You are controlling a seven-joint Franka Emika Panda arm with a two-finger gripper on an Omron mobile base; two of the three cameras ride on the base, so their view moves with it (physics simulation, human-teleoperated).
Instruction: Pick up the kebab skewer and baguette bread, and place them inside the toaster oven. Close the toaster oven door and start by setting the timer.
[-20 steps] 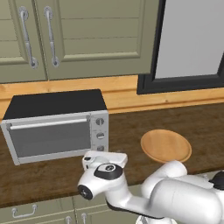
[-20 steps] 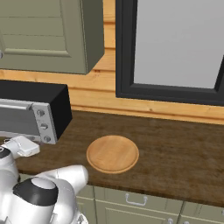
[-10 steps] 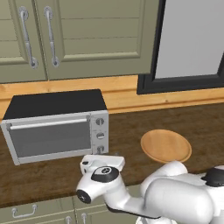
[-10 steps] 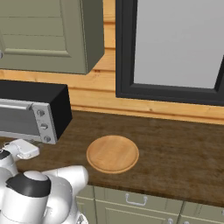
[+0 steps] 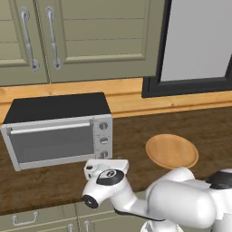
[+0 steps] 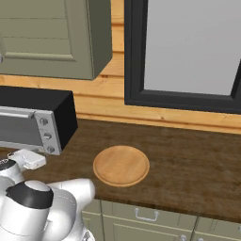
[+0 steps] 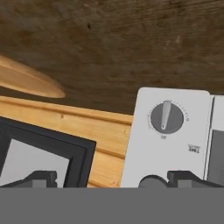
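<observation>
A dark wooden counter [image 5: 136, 131] is running below a light wood-plank wall [image 6: 113, 106]. Olive-green cabinets [image 5: 81, 36] with metal handles [image 5: 53, 38] are hanging above, and matching drawers [image 6: 155, 221] are sitting underneath. A black-framed pane [image 6: 188, 47], possibly a window, is showing flat grey.

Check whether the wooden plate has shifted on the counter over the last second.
No. In both base views the wooden plate sits at the same spot on the counter, right of the toaster oven and below the dark window frame.
</observation>
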